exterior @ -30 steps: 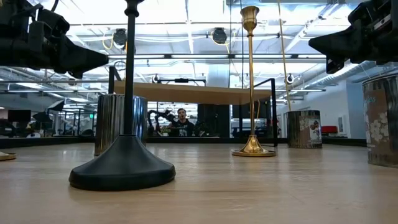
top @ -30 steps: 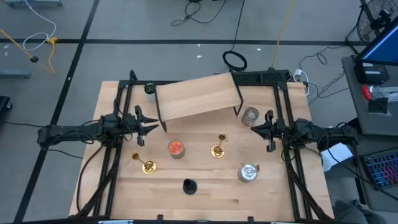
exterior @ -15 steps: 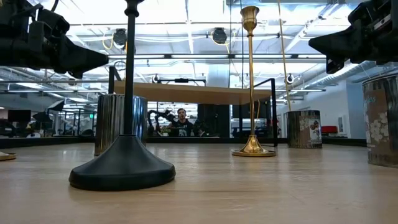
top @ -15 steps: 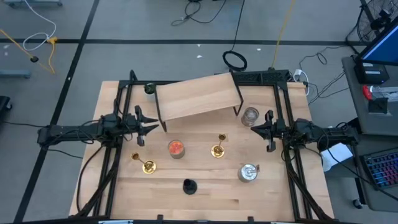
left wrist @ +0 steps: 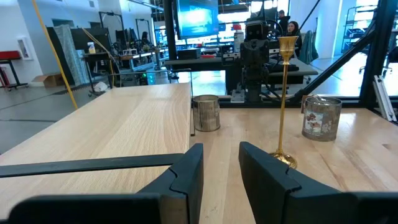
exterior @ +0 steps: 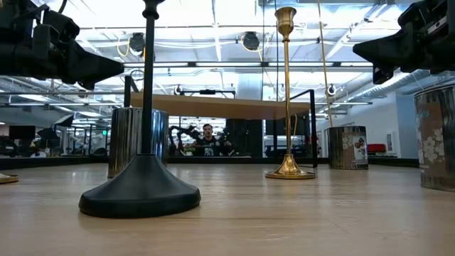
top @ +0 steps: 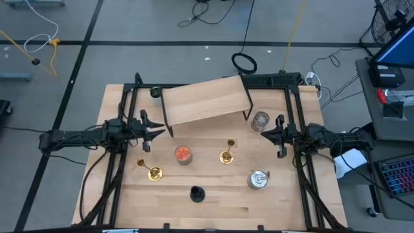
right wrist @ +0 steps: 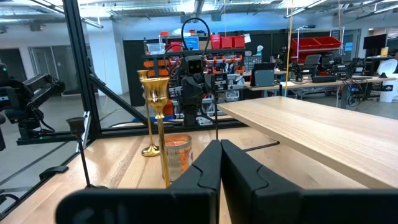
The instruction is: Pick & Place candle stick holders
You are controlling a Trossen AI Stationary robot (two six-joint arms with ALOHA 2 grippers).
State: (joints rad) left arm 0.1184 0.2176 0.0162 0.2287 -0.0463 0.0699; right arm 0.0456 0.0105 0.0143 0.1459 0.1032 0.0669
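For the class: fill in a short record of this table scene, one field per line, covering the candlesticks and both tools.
gold candlestick one: upright, mid table
gold candlestick two: upright, nearer the left arm
black candlestick: upright, near the front edge
left tool: open, empty, above the table's left side
right tool: shut, empty, above the right side
wooden shelf: raised at the back

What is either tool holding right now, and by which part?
Nothing. The left tool is open and empty; the right tool is shut on nothing. All three candle stick holders stand free on the table.
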